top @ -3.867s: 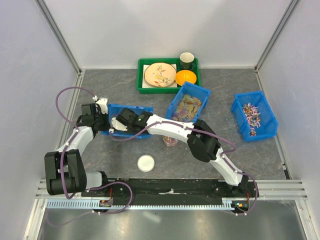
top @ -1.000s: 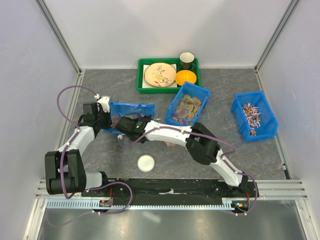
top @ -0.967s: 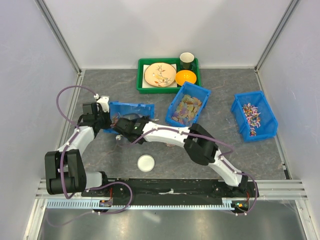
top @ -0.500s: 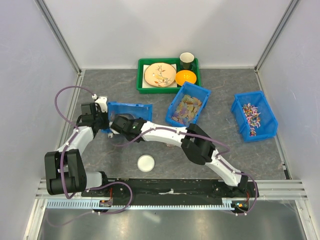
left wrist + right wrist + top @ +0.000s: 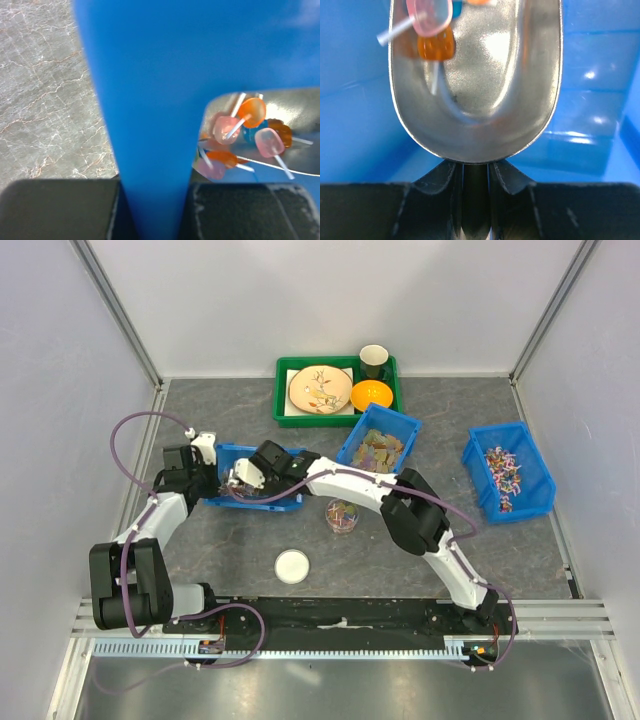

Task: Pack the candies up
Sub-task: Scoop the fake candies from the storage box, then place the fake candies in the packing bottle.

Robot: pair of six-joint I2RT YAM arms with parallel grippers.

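Note:
The candies (image 5: pixel 226 129) are small pink, orange and blue sweets on white sticks. Some lie in a metal scoop (image 5: pixel 476 95), with an orange one (image 5: pixel 436 46) near its far end. My right gripper (image 5: pixel 476 202) is shut on the scoop's handle, holding it inside the left blue bin (image 5: pixel 285 505). My left gripper (image 5: pixel 154 210) is shut on that bin's left wall (image 5: pixel 150 100). In the top view the left gripper (image 5: pixel 205 482) is at the bin's left end and the right gripper (image 5: pixel 262 465) is over its middle. A clear cup (image 5: pixel 341 515) with candies in it stands right of the bin.
A white lid (image 5: pixel 292 566) lies near the front. A middle blue bin (image 5: pixel 352 445) holds flat packets and a right blue bin (image 5: pixel 540 472) holds tiny sweets. A green tray (image 5: pixel 283 405) at the back carries a plate, an orange bowl and a dark cup.
The right gripper has moved back and to the right inside the bin, uncovering the clear cup. The bin, tipped up before, now lies flatter. The left gripper keeps its hold.

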